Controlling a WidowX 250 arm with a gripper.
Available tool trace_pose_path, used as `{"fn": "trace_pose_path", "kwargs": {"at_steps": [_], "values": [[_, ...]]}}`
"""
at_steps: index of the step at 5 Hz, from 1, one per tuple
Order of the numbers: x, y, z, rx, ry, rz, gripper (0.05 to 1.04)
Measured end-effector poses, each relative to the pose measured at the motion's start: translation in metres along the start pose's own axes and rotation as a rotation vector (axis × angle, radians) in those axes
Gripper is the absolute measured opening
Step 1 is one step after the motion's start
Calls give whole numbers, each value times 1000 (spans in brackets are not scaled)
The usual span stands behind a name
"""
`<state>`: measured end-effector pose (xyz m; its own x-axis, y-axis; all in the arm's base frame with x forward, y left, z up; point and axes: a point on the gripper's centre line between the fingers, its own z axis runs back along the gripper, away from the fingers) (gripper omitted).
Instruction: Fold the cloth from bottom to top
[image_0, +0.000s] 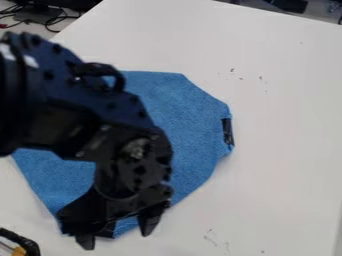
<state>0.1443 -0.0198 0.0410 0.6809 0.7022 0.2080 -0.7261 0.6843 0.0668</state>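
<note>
One blue cloth (194, 115) lies mostly flat on a white tabletop (287, 175), its narrow lower corner (124, 225) pointing toward the near side of the view and a short dark strip (227, 131) marking its right edge. Above that lower corner hangs the black two-finger gripper (116, 239), its fingers spread well apart, one to each side of the blue point. Nothing is visibly clamped between them, though whether either tip touches the fabric cannot be told from this angle. Over the cloth's left half spans the black WidowX arm (47, 115), hiding much of the material beneath. Beyond the cloth's lower left, a dark object with a yellow part (17, 246) sits at the corner of the view, too cut off to identify; past its upper left, dark cables (47, 19) trail beside the table, and small dark scuffs (232, 70) mark the surface off its upper right. With the lower corner not yet folded over, the job appears to be at the grasping step. The next move calls for lowering the tips around the corner, closing on the fabric, then lifting and carrying it toward the cloth's far edge before letting go.
</note>
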Motion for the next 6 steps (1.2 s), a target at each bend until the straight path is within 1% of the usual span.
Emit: {"fn": "trace_pose_path", "kwargs": {"at_steps": [2,3,4,5,6], "values": [[24,8,-29,-3,65,-14,1001],[40,7,-44,-16,87,-28,1001],[55,1,-53,-52,109,-52,1001],[65,-4,-60,-87,138,-58,1001],[66,-7,-62,-102,149,-53,979]]}}
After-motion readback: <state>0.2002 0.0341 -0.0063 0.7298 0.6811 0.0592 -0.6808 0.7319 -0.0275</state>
